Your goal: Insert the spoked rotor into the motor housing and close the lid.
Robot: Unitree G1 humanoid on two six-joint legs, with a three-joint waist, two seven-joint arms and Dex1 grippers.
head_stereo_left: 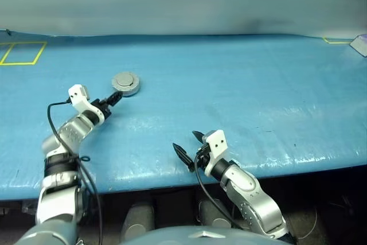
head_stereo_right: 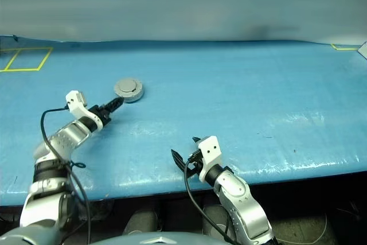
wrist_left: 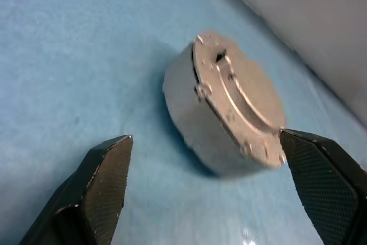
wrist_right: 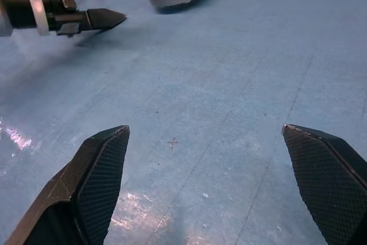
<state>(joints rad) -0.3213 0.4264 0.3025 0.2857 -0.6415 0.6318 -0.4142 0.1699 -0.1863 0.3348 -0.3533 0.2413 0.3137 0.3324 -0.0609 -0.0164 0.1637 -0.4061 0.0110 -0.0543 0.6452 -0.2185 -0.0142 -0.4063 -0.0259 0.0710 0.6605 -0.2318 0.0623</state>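
The motor housing (head_stereo_left: 126, 83) stands on the blue table as a small round grey cup. Its lid (wrist_left: 238, 98) lies shut on top, plain grey side with the raised boss outward. The spoked rotor is hidden. My left gripper (head_stereo_left: 114, 99) is open just short of the housing on its near side, pointing at it and apart from it. In the left wrist view the housing wall (wrist_left: 183, 101) sits beyond the two spread fingers. My right gripper (head_stereo_left: 184, 140) is open and empty near the table's front edge, well to the right of the housing.
The blue table cover (head_stereo_left: 258, 113) stretches wide to the right. A yellow taped rectangle (head_stereo_left: 23, 53) marks the far left corner, and a yellow corner mark (head_stereo_left: 338, 41) with a grey object (head_stereo_left: 360, 44) sits at the far right.
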